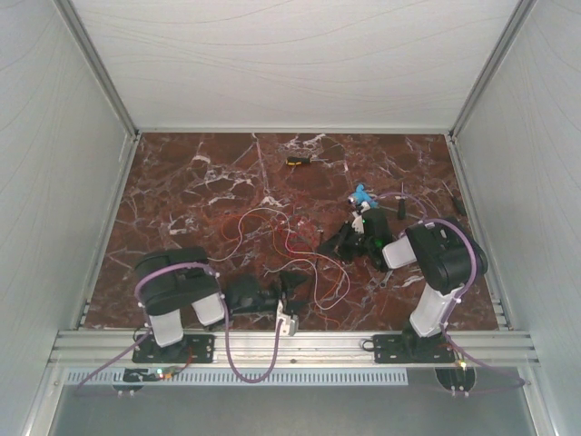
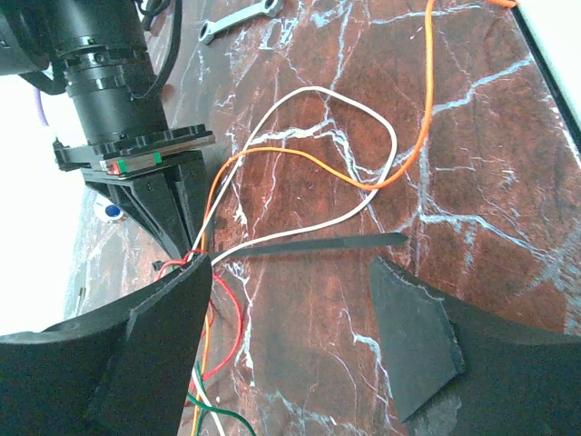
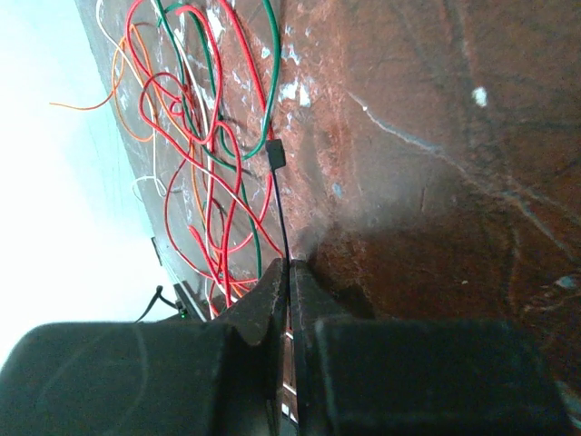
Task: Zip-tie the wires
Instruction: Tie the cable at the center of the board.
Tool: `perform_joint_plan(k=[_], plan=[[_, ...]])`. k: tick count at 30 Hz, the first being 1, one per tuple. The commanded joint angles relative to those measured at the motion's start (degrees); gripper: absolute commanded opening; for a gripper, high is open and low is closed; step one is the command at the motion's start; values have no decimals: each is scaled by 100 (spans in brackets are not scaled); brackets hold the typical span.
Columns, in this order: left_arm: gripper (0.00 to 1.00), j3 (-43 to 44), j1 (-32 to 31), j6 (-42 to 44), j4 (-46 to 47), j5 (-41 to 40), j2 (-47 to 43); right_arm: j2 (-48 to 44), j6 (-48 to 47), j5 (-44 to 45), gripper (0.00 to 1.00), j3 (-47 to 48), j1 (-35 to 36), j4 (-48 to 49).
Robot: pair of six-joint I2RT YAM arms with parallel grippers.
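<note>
The wires [image 1: 272, 232] lie in loose red, white, orange and green loops at the table's middle. They also show in the right wrist view [image 3: 204, 136] and in the left wrist view [image 2: 318, 136]. My right gripper [image 3: 290, 265] is shut on the zip tie [image 3: 281, 209], a thin black strip whose head lies beside the wires. In the left wrist view the zip tie's tail sticks out from my right gripper toward my left gripper [image 2: 290, 282], which is open and empty above bare table. In the top view the left gripper [image 1: 298, 289] is near the front edge and the right gripper [image 1: 329, 243] is right of the wires.
A small black-and-yellow tool [image 1: 298, 161] lies at the back. A blue object [image 1: 362, 194] sits behind the right arm. A metal wrench [image 2: 241, 18] lies beyond the wires in the left wrist view. White walls enclose the marble table [image 1: 182, 191] on three sides.
</note>
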Motion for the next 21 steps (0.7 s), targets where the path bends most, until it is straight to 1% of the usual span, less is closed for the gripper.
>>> perform_joint_plan(k=[1,3,9,11,13,16,21], plan=[[71,-54,-28,39,697,-94,541,199,-1,59,0,-258,11,-153],[70,-19,-27,1,819,-6,635,178,17,78,0,-285,26,-117],[65,118,-27,-195,767,127,627,137,27,98,0,-269,109,-144],[59,203,-27,-358,736,77,613,128,18,122,0,-259,135,-156],[48,281,-27,-387,605,121,596,110,2,130,0,-259,154,-163],[36,389,-28,-489,648,128,656,85,-7,146,0,-282,167,-160],[35,466,-29,-584,1017,110,854,29,-30,175,0,-320,172,-188]])
